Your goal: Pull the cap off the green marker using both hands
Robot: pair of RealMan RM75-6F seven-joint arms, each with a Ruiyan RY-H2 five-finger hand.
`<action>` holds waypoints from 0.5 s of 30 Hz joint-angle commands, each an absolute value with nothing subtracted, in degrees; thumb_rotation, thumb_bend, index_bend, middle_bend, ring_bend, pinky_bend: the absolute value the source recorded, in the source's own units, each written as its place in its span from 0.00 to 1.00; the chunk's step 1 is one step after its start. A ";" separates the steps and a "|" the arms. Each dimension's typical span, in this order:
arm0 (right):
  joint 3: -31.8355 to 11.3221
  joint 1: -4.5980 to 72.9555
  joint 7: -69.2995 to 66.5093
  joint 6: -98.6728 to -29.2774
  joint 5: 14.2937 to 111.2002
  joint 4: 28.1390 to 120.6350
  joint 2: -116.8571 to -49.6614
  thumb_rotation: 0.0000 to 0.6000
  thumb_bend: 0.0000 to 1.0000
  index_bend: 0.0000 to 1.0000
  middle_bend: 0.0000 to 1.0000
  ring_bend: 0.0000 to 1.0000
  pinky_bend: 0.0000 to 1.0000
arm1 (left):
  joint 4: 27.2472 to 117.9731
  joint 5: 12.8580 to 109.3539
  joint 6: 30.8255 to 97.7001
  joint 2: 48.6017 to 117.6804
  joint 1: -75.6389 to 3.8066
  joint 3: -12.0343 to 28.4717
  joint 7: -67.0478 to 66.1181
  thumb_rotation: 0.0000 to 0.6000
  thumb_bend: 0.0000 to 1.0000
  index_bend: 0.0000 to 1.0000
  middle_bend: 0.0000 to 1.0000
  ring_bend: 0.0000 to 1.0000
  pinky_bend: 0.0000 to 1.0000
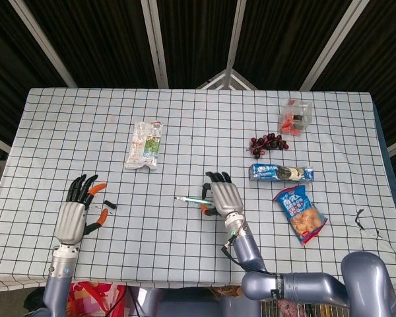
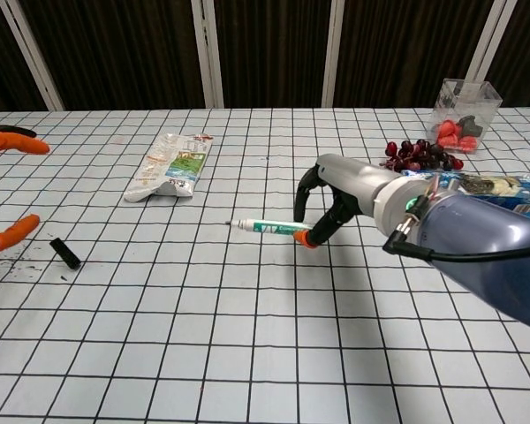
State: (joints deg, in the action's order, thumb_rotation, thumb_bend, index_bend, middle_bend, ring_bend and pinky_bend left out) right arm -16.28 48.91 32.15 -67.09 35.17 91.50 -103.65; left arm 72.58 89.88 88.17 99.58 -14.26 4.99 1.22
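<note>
Cylindrical black cap [image 2: 65,253] on gridded tablecloth [image 2: 247,336]

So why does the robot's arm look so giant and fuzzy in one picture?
In the chest view the right arm sits close to the lens, so it looms large and soft, while the green marker and cap stay sharp. In the head view everything looks small, evenly lit, with faint shadows.

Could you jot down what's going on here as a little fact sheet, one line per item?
marker: green marker, uncapped, tip pointing toward the robot's left
right hand: right hand holds the marker above the table
cap: black cap lies on the checked cloth, apart from the marker
left hand: left hand holds nothing, fingers apart, beside the cap
other items: snack packet, grapes, cookie pack, chip bag, clear box
</note>
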 commanded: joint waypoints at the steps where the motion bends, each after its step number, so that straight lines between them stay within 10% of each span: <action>1: -16.55 48.68 31.96 -66.83 34.66 91.16 -103.82 1.00 0.27 0.10 0.09 0.08 0.00 | 75.03 90.37 87.32 98.36 -14.62 4.02 -0.22 1.00 0.48 0.01 0.00 0.00 0.00; 15: -16.92 39.64 24.05 -71.93 41.83 102.91 -90.42 1.00 0.27 0.09 0.06 0.07 0.00 | 88.14 92.51 96.77 85.14 -9.07 3.72 -7.40 1.00 0.49 0.11 0.06 0.00 0.00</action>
State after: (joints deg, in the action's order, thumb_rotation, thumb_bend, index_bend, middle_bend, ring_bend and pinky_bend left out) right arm -17.41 42.41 26.31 -70.13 39.15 99.92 -94.10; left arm 85.94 92.91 94.78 87.83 -10.82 3.73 -5.87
